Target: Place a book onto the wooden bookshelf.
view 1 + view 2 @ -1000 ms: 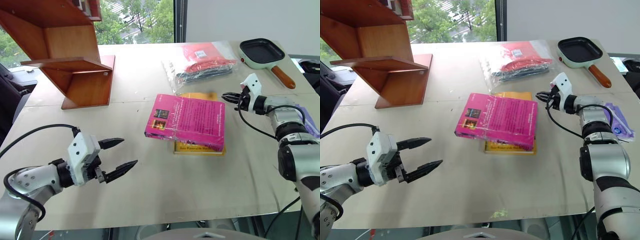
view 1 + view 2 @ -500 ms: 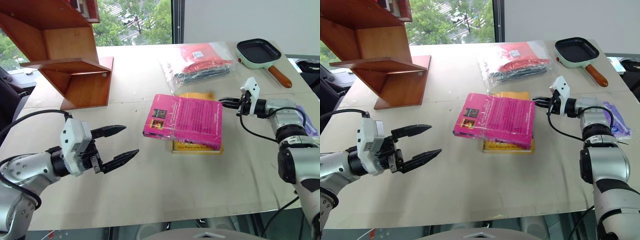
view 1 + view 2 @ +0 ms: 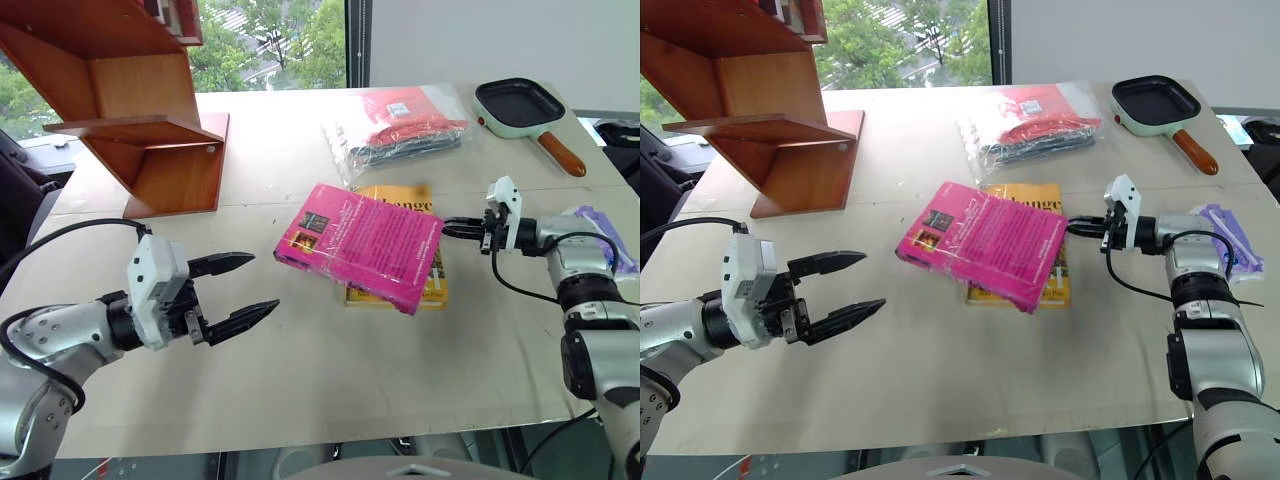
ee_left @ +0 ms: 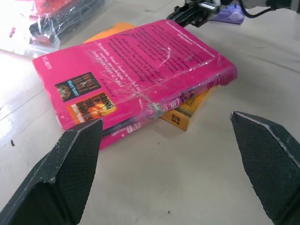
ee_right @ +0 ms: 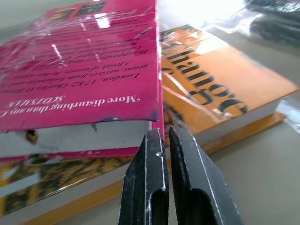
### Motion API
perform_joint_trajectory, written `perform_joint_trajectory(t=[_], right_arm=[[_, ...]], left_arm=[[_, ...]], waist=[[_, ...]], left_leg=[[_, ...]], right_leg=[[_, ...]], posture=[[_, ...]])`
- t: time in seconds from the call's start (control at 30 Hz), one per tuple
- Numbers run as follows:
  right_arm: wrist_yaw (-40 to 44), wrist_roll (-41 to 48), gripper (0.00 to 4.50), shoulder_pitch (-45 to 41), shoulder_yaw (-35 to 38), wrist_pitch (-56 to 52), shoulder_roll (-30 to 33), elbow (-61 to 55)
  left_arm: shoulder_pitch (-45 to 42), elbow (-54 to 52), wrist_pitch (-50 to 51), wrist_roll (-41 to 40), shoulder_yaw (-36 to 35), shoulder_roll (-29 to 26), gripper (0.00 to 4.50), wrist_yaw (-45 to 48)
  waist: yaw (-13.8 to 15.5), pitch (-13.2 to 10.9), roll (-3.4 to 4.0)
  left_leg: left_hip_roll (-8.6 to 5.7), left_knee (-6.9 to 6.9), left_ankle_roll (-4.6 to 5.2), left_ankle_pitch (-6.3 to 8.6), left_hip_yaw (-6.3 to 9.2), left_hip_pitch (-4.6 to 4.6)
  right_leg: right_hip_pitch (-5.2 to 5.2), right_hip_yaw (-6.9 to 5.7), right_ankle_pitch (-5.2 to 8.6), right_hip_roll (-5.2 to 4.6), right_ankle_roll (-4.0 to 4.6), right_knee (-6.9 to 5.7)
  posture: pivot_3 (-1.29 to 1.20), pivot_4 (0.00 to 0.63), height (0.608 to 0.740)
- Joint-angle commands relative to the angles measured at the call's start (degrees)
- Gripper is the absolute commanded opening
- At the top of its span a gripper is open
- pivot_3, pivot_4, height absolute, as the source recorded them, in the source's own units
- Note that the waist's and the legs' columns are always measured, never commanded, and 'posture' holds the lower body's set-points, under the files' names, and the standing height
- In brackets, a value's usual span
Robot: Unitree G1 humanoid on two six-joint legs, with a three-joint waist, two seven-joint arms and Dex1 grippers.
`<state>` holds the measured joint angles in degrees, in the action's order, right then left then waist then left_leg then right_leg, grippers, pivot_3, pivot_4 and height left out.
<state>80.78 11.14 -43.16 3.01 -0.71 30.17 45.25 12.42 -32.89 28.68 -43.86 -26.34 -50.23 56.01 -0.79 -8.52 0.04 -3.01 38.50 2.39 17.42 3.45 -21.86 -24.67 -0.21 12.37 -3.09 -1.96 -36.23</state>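
- The pink book (image 3: 362,246) was seen lying skewed on the yellow book (image 3: 418,289) mid-worktop (image 3: 300,380), well apart from the wooden bookshelf (image 3: 150,130) at the far left.
- The right tool (image 3: 452,228) was shut, nothing held, tips pressed at the pink book's right corner.
- The left tool (image 3: 243,291) was spread wide and empty, near the book's left end.
- Risk judged: more pushing could slide the pink book off the yellow one or drag both; the glossy wrap could let the left tool slip when it closes.
- Against the earlier frame, the pink book was found rotated with its left end swung toward the left tool, more yellow cover was exposed, and the right tool was drawn in nearer.
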Motion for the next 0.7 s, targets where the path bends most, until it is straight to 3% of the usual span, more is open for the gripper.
perform_joint_trajectory(t=[0.03, 0.43, 0.5, 0.6, 0.7], right_arm=[[1.2, 2.6, 0.08, 1.7, -0.2, -4.0, 0.8, -7.8], [-3.5, 3.5, 0.08, 6.7, 0.3, -6.0, 2.8, -14.4], [-3.9, 4.3, 0.08, 7.2, 1.5, -6.1, 4.3, -14.0], [-4.7, 6.4, 0.08, 9.4, 4.5, -7.1, 7.4, -15.5], [-4.0, 10.6, 1.37, 14.3, 7.7, -11.7, 11.3, -22.9]], left_arm=[[-0.2, -1.6, 0.2, 0.0, -0.1, -0.6, 4.50, -0.1], [0.1, -2.9, 3.1, -2.1, 0.0, 0.4, 4.50, -1.7], [1.6, -4.6, 6.0, -5.3, -0.2, 2.4, 4.50, -4.9], [3.6, -6.4, 12.3, -14.4, 1.1, 9.5, 4.50, -17.6], [6.3, -8.3, 17.4, -23.2, 5.5, 15.2, 4.50, -27.8]], waist=[[0.0, 0.0, 0.00], [0.1, 0.0, -0.01], [0.1, 0.0, -0.01], [0.4, 0.0, -0.02], [0.7, 0.0, -0.03]], left_leg=[[0.00, 0.01, 0.00, 0.00, 0.00, 0.01], [-0.01, 0.09, 0.00, 0.00, 0.00, 0.02], [-0.01, 0.09, 0.00, 0.00, -0.01, 0.01], [-0.02, 0.11, 0.01, 0.01, 0.00, -0.02], [-0.01, 0.16, 0.01, 0.00, 0.03, -0.03]], right_leg=[[0.00, 0.00, 0.00, 0.00, 0.00, -0.02], [0.00, 0.00, 0.00, 0.00, 0.00, -0.11], [0.00, 0.02, 0.00, 0.00, 0.00, -0.10], [0.00, 0.01, 0.00, -0.03, -0.01, -0.07], [0.01, 0.00, 0.00, -0.03, -0.01, -0.11]], posture=[[0.00, 0.150, 0.720], [0.00, 0.150, 0.720], [0.00, 0.150, 0.720], [0.00, 0.150, 0.720], [0.00, 0.150, 0.720]])
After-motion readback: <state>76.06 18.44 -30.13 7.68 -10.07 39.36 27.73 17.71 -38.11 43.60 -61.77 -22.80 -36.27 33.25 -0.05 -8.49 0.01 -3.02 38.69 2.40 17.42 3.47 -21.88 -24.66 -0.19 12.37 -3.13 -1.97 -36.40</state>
